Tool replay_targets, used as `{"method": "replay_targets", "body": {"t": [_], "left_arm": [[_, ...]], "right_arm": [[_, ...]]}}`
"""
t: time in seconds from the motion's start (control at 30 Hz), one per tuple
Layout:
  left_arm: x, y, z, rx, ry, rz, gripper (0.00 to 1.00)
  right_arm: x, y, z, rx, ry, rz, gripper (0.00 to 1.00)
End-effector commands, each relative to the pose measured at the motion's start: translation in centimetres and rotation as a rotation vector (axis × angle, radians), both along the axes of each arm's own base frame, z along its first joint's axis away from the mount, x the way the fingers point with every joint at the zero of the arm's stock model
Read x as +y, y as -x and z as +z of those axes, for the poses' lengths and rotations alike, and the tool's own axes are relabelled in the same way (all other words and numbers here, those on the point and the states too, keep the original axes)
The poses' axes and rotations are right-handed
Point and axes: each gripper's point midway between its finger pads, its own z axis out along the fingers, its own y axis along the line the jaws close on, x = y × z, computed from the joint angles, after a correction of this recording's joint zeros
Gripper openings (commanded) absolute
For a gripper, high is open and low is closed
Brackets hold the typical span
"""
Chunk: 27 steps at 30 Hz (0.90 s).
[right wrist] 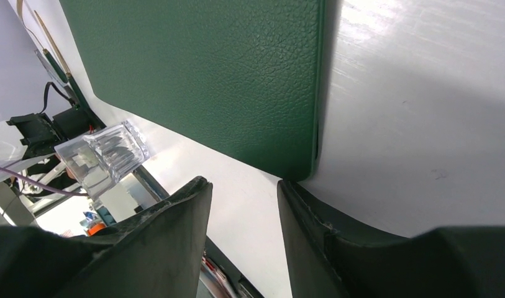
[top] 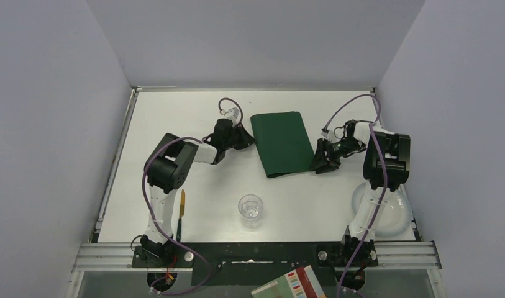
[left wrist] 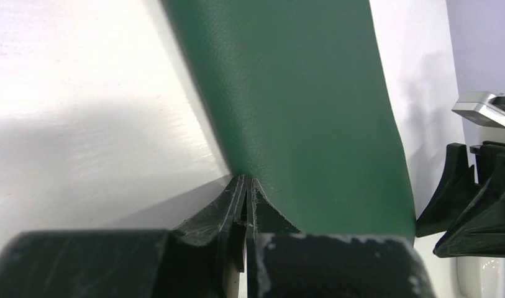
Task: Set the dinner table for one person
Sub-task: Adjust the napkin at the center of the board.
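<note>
The white dinner table [top: 175,112] carries a dark green placemat [top: 281,143] towards its far middle. My left gripper [top: 246,139] is at the mat's left edge. In the left wrist view its jaws [left wrist: 245,183] are pressed together with the placemat [left wrist: 299,93] edge running in between the tips. My right gripper [top: 321,162] sits at the mat's near right corner. It is open [right wrist: 243,183], with nothing between the fingers, and one fingertip [right wrist: 293,189] touches the placemat [right wrist: 206,68] corner.
A clear glass [top: 250,208] stands at the near middle, also visible in the right wrist view [right wrist: 104,155]. A white plate [top: 392,214] lies near right under the right arm. A green-handled utensil [top: 182,211] lies by the left arm's base.
</note>
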Motion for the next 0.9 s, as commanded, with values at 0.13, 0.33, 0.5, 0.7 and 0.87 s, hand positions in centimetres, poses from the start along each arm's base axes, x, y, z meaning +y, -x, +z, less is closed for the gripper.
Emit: {"method": "replay_targets", "body": {"t": [0.13,0.33,0.5,0.7,0.87], "left_arm": [[0.9,1.2,-1.8,0.044,-0.06,-0.013,0.0],[0.9,1.2,-2.0,0.049,-0.059,-0.012,0.0],[0.9,1.3,-1.7,0.045,-0.061,-0.015,0.0],[3.5,0.2,3.2,-0.045,-0.107,0.032,0.0],[5.2,-0.7,7.4,-0.106,-0.091,0.049,0.02]], "right_arm": [[-7.0,-1.6,-6.7,-0.147,0.396,0.101,0.51],[-8.1,-1.1,-5.5,-0.145,0.442,0.115,0.53],[-8.3,-0.7,-4.6,-0.15,0.454,0.119,0.55],[-9.5,-1.0,-5.5,-0.143,0.484,0.115,0.55],[-9.1,-1.5,-6.8,-0.127,0.452,0.106,0.55]]}}
